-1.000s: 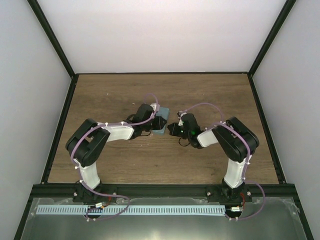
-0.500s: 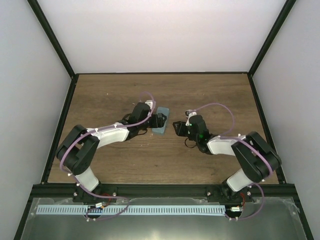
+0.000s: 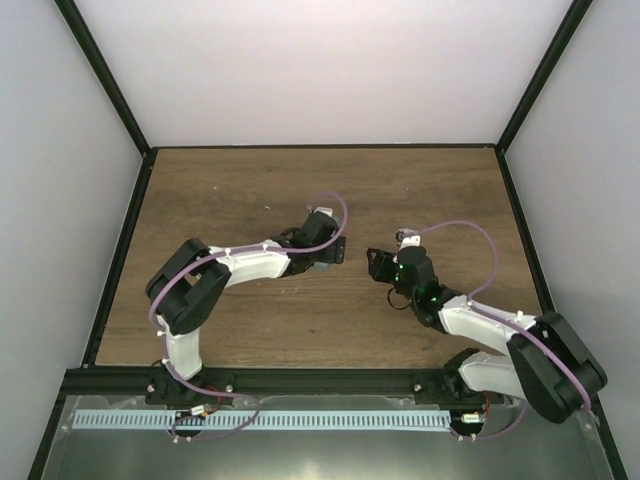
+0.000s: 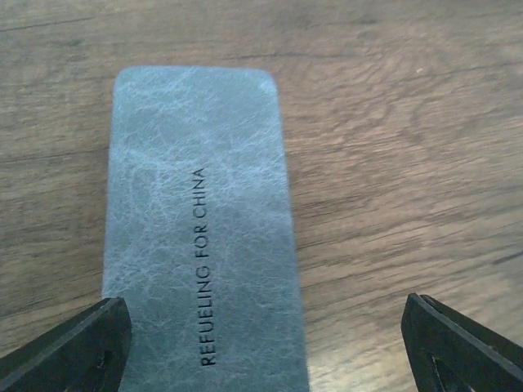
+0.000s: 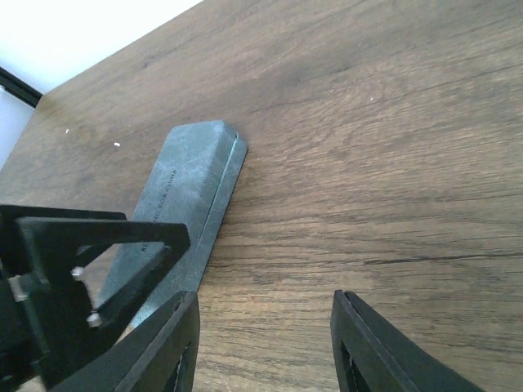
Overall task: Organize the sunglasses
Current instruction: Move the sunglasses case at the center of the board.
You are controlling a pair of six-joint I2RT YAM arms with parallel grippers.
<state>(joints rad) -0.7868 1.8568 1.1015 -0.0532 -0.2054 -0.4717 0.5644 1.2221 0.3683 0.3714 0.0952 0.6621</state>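
Observation:
No sunglasses show in any view. A shut grey-blue case (image 4: pixel 200 220) printed "REFUELING FOR CHINA" lies flat on the wooden table. My left gripper (image 4: pixel 270 347) hovers over its near end, open wide, one finger on each side and neither touching it. In the top view the left gripper (image 3: pixel 325 250) covers most of the case (image 3: pixel 321 266). My right gripper (image 3: pixel 380 262) is a short way right of the case, open, with only bare wood between its fingers (image 5: pixel 265 343). The right wrist view shows the case (image 5: pixel 184 188) at left, with the left gripper (image 5: pixel 82 269) above its near end.
The wooden table (image 3: pixel 430 190) is framed by black rails and white walls. A metal ledge with a white strip (image 3: pixel 260 420) runs along the near edge behind the arm bases.
Both grippers have opened. The left gripper has turned in place, over the case. The right gripper has drawn back to the right, away from the case.

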